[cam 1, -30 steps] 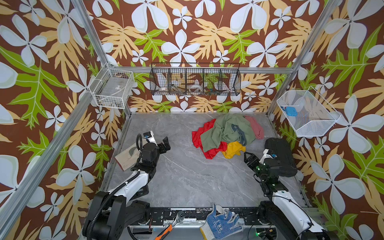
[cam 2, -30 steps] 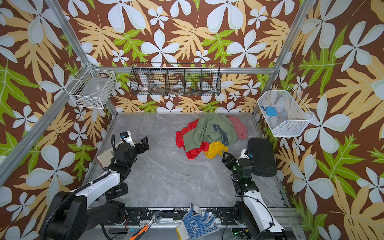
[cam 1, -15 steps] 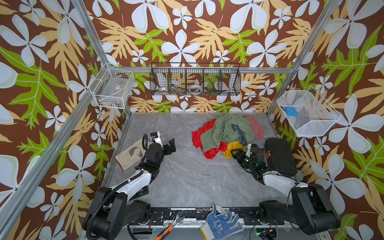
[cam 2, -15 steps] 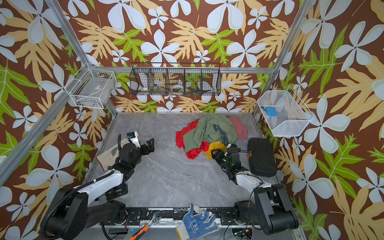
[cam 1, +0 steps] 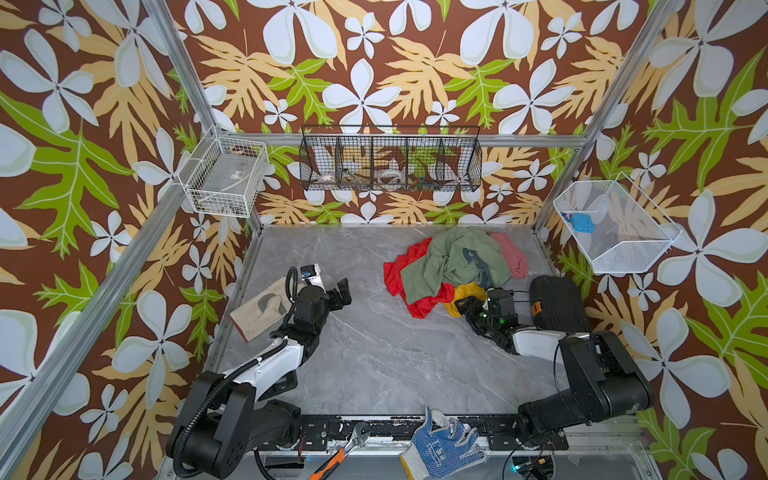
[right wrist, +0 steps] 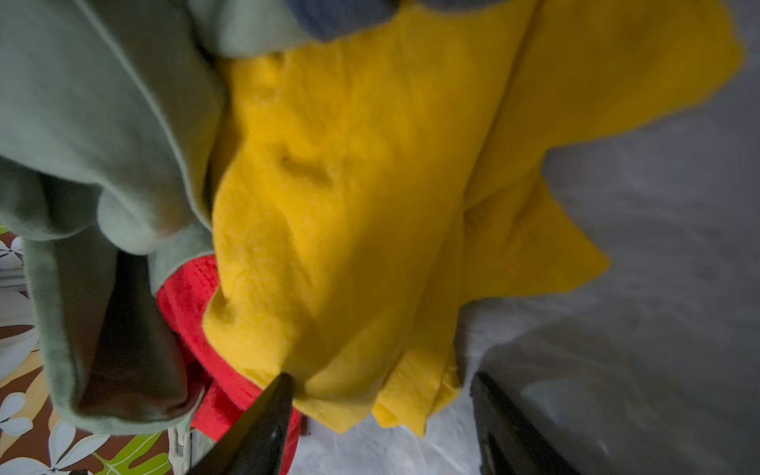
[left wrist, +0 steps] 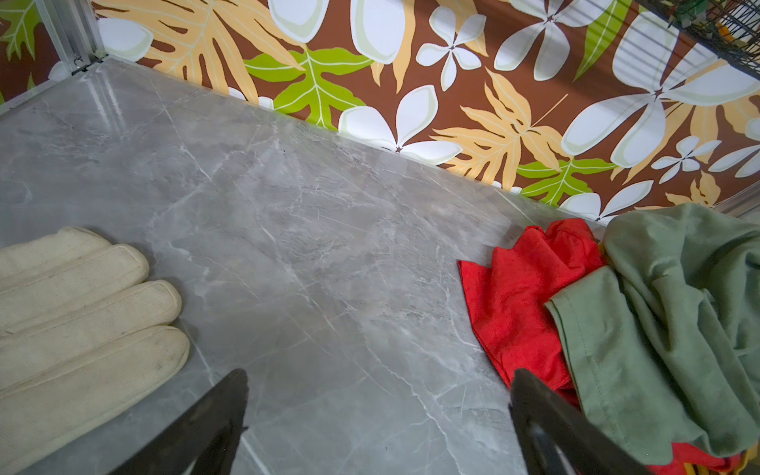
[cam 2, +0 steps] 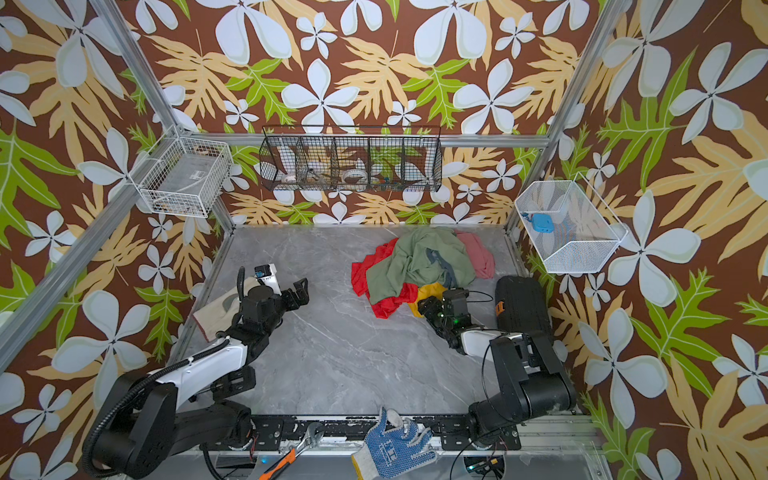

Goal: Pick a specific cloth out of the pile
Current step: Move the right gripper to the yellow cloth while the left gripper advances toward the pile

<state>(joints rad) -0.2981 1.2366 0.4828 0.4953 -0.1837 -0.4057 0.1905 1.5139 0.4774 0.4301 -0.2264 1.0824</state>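
Grey marble table [cam 1: 374,365]: seen in both top views, walled in by leaf-patterned panels.

Pile [cam 1: 453,262]: heaped at the far right of the table. An olive-green cloth [cam 1: 440,270] is draped over the top, and a red cloth [cam 1: 395,274] is spread out beneath it on the left side and near edge.

Black case [cam 1: 557,303]: laid flat by the right wall, just beside the pile.

Beige glove [cam 1: 259,307]: laid flat at the table's left edge, well apart from the pile, with its fingers seen in the left wrist view [left wrist: 82,320].

Mustard-yellow cloth [cam 1: 467,293]: found at the near edge of the pile, tucked partly under the olive-green cloth and touching the red one. Its free, wrinkled edge is spread onto bare table [right wrist: 349,205].

Right gripper [cam 1: 465,305]: set low at the yellow cloth's near edge. In the right wrist view [right wrist: 380,380] the jaws are seen apart, and the cloth's hem is caught between them but not pinched. One fingertip [right wrist: 279,390] is touching the fabric.

Left gripper [cam 1: 338,293]: held over bare table between glove and pile, with the jaws spread wide [left wrist: 380,374] and nothing between them.
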